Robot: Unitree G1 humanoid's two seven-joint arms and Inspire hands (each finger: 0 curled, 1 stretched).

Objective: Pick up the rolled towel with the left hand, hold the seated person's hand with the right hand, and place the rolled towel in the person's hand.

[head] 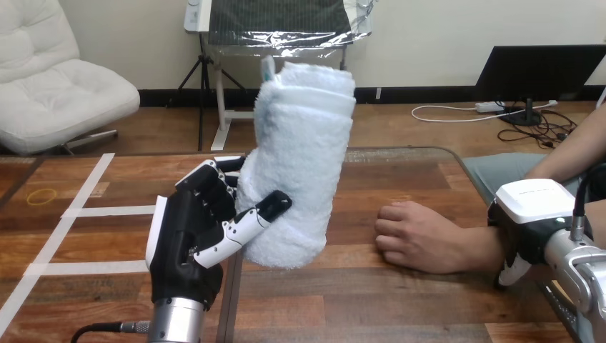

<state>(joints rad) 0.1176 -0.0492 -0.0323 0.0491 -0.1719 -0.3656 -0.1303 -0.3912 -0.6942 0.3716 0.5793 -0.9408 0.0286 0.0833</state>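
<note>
My left hand point(187, 239) stands at the table's centre left, fingers and thumb curled round the lower part of a pale blue rolled towel point(304, 161). The towel is held upright, leaning slightly right, its bottom end well above the wooden table point(400, 307). To its right, the person's hand point(414, 236) rests on the table, loosely closed with knuckles toward the towel. My right hand point(532, 214) lies over the person's wrist at the right edge, with a fingertip curling down round the wrist's near side.
White tape lines point(78, 212) cross the table's left part, with a yellow ring point(41, 195) lying near them. A gap of bare wood separates the towel from the person's hand. The person's forearm runs off the right edge.
</note>
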